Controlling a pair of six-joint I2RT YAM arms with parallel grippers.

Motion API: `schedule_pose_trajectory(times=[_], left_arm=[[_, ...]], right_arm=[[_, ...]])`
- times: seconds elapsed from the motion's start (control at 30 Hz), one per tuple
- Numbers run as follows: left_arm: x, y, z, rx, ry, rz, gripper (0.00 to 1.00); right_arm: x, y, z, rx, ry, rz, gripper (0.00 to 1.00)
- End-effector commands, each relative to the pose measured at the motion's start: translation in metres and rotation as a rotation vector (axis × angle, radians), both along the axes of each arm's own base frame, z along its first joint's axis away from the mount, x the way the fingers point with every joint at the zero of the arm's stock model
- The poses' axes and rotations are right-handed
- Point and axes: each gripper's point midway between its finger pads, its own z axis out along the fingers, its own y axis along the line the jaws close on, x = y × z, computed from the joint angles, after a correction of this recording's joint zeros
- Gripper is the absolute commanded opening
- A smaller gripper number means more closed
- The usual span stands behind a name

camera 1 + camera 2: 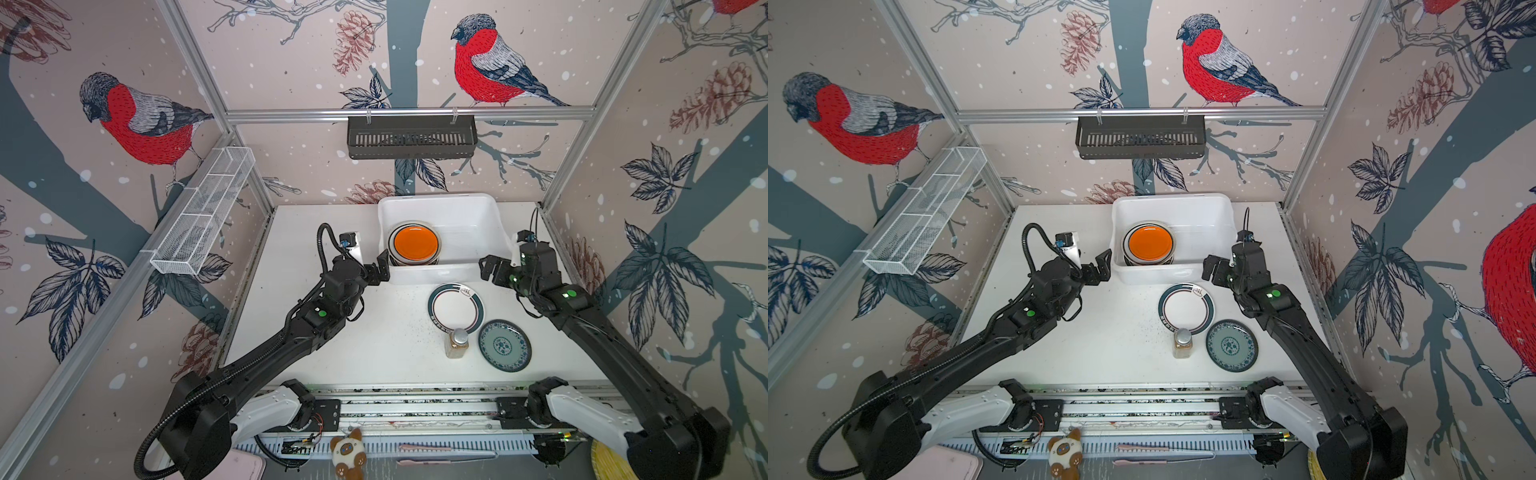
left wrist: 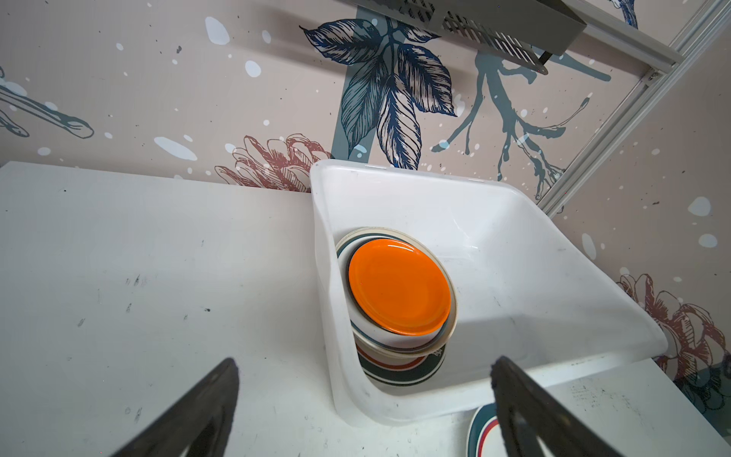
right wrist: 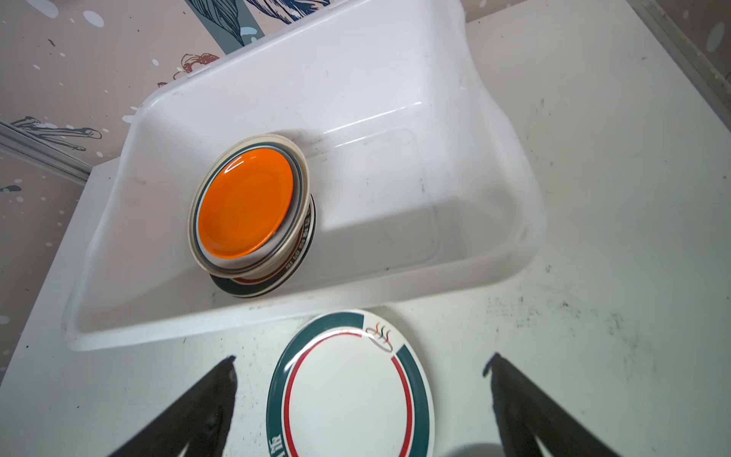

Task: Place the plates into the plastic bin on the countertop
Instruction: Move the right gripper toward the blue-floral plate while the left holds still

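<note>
Bird-patterned wallpaper closes in the white countertop [image 1: 332, 345]. At its far edge sits the plastic bin [image 1: 478, 224], with a stack of plates against its left wall and an orange plate [image 1: 416, 243] on top. Two plates lie outside on the counter: a teal-rimmed plate [image 1: 456, 307] just in front of the bin's near wall, and a blue-green patterned plate [image 1: 504, 345] nearer the robot and to its right. The left gripper [image 1: 381, 268] hovers at the bin's near left corner, jaws apart and empty. The right gripper [image 1: 489, 268] hangs by the near right corner, well above and to the right of the teal-rimmed plate, jaws spread with nothing between them. A small amber bottle [image 1: 457, 343] stands at that plate's near rim, too close to tell whether they touch. The task looks mostly done, and the step in hand is probably fetching the blue-green patterned plate with the right arm. That calls for lowering the open jaws onto its rim, working one finger under the flat edge and keeping clear of the bottle.
</note>
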Motion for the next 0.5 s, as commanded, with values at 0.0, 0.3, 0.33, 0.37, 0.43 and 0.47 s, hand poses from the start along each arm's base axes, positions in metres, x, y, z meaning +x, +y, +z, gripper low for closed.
schedule_pose_trajectory(times=[0.0,0.3,0.33,0.37,0.43,0.47], left_arm=[[0.001,-0.002,0.017,-0.052,-0.056,-0.007,0.98],[-0.005,-0.014,0.010,-0.075,-0.032,-0.085,0.98],[-0.005,-0.016,0.009,-0.077,-0.029,-0.093,0.98],[-0.006,-0.017,0.008,-0.078,-0.028,-0.100,0.98],[-0.006,-0.019,0.007,-0.081,-0.024,-0.109,0.98],[-0.006,-0.020,0.006,-0.082,-0.022,-0.112,0.98]], right_arm=[[-0.024,-0.022,-0.025,-0.041,0.110,-0.086,0.99],[-0.070,-0.047,-0.087,0.005,0.296,-0.203,0.99],[-0.074,-0.050,-0.090,0.011,0.301,-0.222,0.99],[-0.076,-0.050,-0.091,0.026,0.298,-0.228,0.99],[-0.079,-0.053,-0.093,0.051,0.308,-0.274,0.99],[-0.081,-0.054,-0.095,0.059,0.319,-0.290,0.99]])
